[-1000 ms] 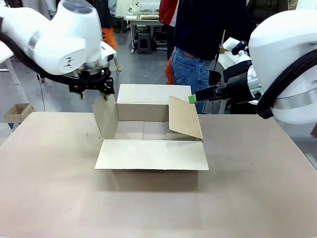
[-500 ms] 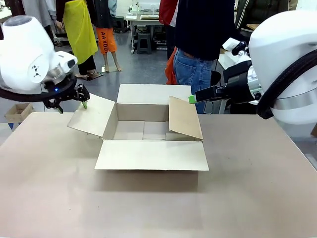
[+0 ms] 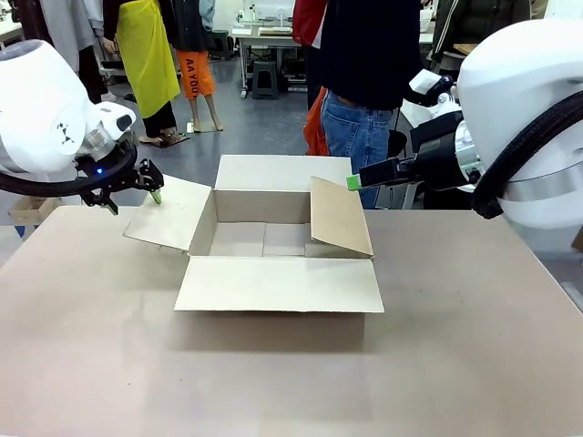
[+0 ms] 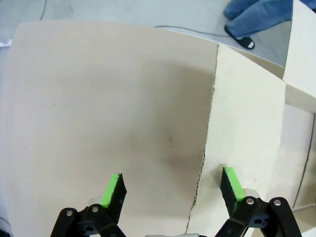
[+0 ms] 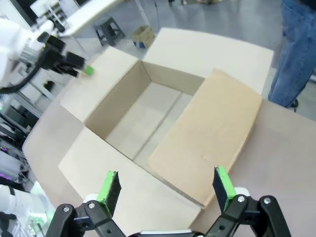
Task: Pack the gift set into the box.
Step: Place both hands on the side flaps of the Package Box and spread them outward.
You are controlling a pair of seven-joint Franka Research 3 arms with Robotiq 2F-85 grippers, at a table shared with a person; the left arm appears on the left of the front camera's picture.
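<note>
Bright even light, soft shadows, wide-angle wrist distortion

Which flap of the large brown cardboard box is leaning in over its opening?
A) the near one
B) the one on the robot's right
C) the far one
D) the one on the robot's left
B: the flap on the robot's right tilts inward over the opening of the large brown cardboard box; the left flap and near flap fold outward.

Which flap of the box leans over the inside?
The right-hand flap of the box: it tilts in over the opening, while the other three fold outward.
</note>
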